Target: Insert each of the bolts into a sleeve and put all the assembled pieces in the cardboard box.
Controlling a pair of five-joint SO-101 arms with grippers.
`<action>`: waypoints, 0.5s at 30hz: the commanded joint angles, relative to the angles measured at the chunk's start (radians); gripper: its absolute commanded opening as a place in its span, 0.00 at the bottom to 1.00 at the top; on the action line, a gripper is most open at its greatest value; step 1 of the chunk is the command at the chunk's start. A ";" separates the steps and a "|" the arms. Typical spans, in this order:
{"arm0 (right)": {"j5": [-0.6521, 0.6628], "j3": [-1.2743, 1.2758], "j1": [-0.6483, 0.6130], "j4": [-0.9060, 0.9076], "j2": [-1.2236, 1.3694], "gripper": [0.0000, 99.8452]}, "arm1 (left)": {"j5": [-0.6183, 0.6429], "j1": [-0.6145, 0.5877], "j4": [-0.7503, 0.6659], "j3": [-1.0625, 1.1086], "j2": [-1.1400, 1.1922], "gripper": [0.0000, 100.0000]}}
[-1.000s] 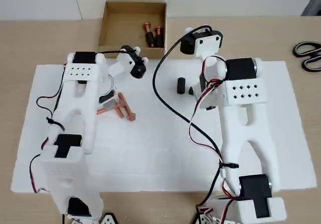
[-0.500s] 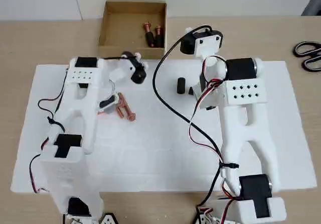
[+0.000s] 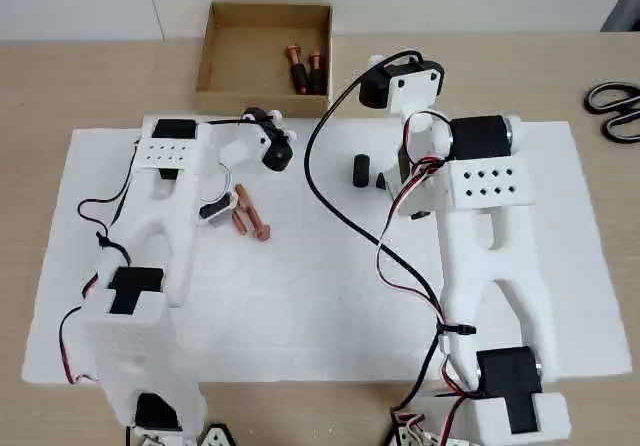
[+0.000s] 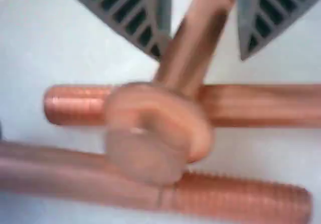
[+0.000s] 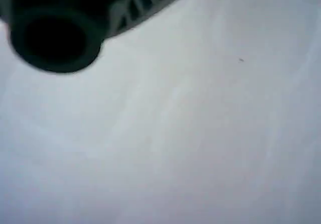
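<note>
Several copper bolts [image 3: 252, 219] lie on the white foam sheet [image 3: 320, 306]. My left gripper [image 3: 217, 206] is down among them; in its wrist view one bolt [image 4: 193, 48] sits tilted between the grey fingers [image 4: 133, 15], head toward the camera, crossing two bolts lying flat [image 4: 261, 106]. My right gripper [image 3: 395, 181] holds a black sleeve [image 5: 52, 40], with a grey finger [image 5: 145, 3] beside it. A second black sleeve [image 3: 360, 170] stands just left of that gripper. The cardboard box [image 3: 232, 61] at the back holds two assembled pieces [image 3: 305, 69].
Scissors [image 3: 615, 106] lie on the wooden table at the far right. A black cable [image 3: 335, 216] loops across the foam between the arms. The front half of the foam sheet is bare.
The left arm has swung slightly right and its gripper has dropped onto the bolts. The right arm has not moved.
</note>
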 commanded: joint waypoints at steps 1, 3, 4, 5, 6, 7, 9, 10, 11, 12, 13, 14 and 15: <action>-0.012 -0.003 0.007 -0.004 -0.045 0.00 | -0.002 0.002 -0.009 -0.004 0.028 0.07; -0.012 -0.003 0.007 -0.002 -0.045 0.00 | -0.002 0.003 -0.009 -0.005 0.069 0.07; -0.012 -0.003 0.007 -0.002 -0.045 0.00 | 0.000 0.003 -0.009 -0.005 0.084 0.07; -0.012 -0.003 0.007 -0.002 -0.045 0.00 | 0.000 0.003 -0.008 -0.005 0.097 0.07; -0.012 -0.003 0.007 -0.002 -0.045 0.00 | 0.000 0.003 -0.008 -0.007 0.101 0.07; -0.012 -0.003 0.007 -0.002 -0.045 0.00 | 0.005 0.003 -0.008 -0.007 0.101 0.07; -0.012 -0.003 0.007 -0.004 -0.045 0.00 | 0.035 0.003 -0.008 -0.012 0.091 0.06; -0.012 -0.003 0.007 -0.005 -0.045 0.00 | 0.040 0.003 -0.008 -0.018 0.080 0.05; -0.012 -0.003 0.007 -0.005 -0.045 0.00 | 0.041 0.003 -0.006 -0.019 0.066 0.04; -0.012 -0.003 0.007 -0.005 -0.045 0.00 | 0.041 0.003 0.002 -0.021 0.049 0.04; -0.012 -0.003 0.007 -0.007 -0.045 0.00 | 0.041 0.003 0.009 -0.021 0.031 0.03; -0.012 -0.003 0.007 -0.007 -0.045 0.00 | 0.041 0.003 0.018 -0.021 0.006 0.03; -0.012 -0.003 0.007 -0.007 -0.045 0.00 | 0.041 0.003 0.031 -0.021 -0.018 0.03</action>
